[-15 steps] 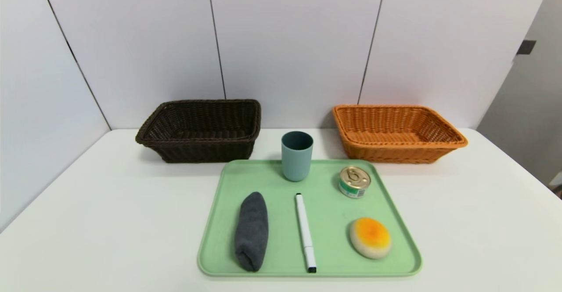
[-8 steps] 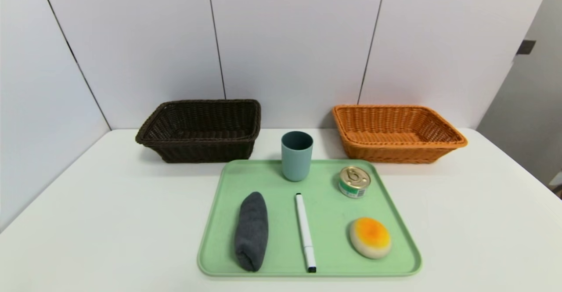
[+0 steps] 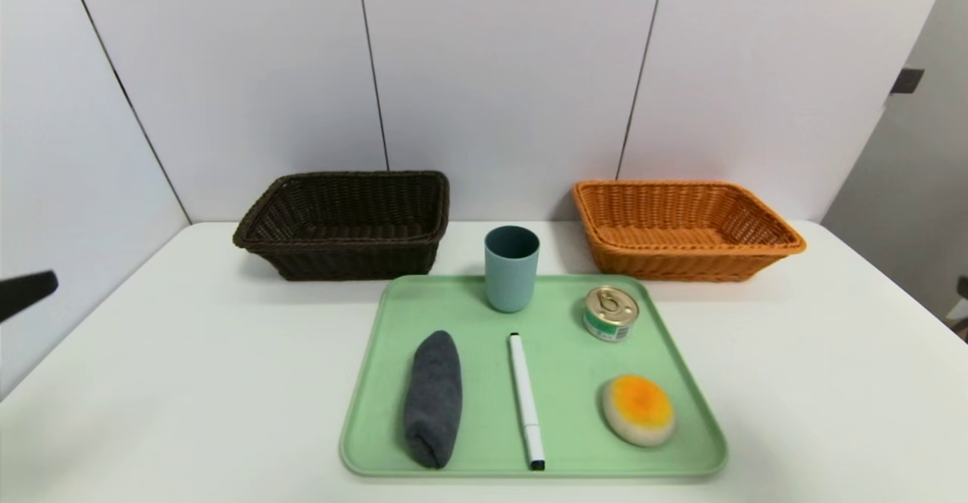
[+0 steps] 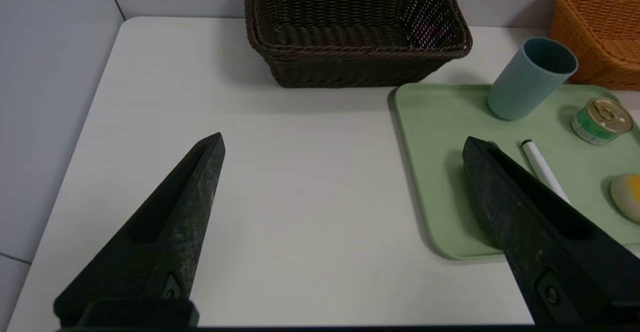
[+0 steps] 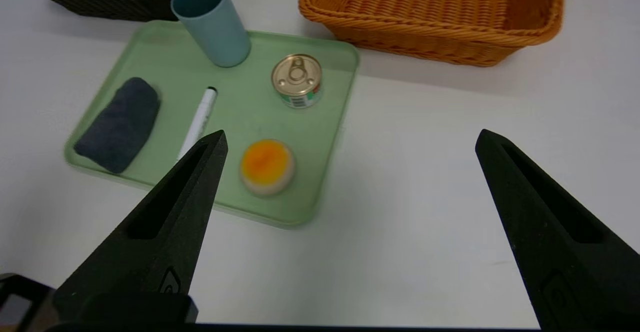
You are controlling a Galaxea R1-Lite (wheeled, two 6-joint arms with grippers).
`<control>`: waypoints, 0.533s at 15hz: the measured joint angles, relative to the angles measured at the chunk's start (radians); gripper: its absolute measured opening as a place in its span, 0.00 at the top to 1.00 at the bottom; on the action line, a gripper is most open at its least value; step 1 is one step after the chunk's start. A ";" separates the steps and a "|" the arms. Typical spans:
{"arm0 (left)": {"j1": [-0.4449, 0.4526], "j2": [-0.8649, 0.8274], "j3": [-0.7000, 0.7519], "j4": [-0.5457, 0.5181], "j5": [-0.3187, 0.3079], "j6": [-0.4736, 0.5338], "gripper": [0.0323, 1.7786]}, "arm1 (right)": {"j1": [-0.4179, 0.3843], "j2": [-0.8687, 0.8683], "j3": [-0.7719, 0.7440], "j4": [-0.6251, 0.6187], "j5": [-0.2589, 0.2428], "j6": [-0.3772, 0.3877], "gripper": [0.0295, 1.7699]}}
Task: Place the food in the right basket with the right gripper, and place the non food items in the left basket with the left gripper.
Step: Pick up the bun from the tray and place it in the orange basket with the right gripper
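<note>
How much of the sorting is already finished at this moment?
Nothing is sorted: brown basket and orange basket are empty. Cup, cloth, marker, can and bun sit on the tray. Left gripper and right gripper are open, holding nothing.

Upright cup [image 3: 512, 268] behind towel [image 3: 432, 397], marker [image 3: 525, 400]

White table [image 3: 189, 382] with three things directly on it.
A green tray [image 3: 382, 442] lies near the front; a dark brown basket [image 3: 344, 223] and an orange basket [image 3: 684, 227] stand behind it, well apart.
</note>
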 joint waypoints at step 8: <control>-0.172 0.329 -0.256 0.286 0.031 -0.108 0.05 | 0.332 0.664 -0.742 0.597 -0.101 0.494 0.03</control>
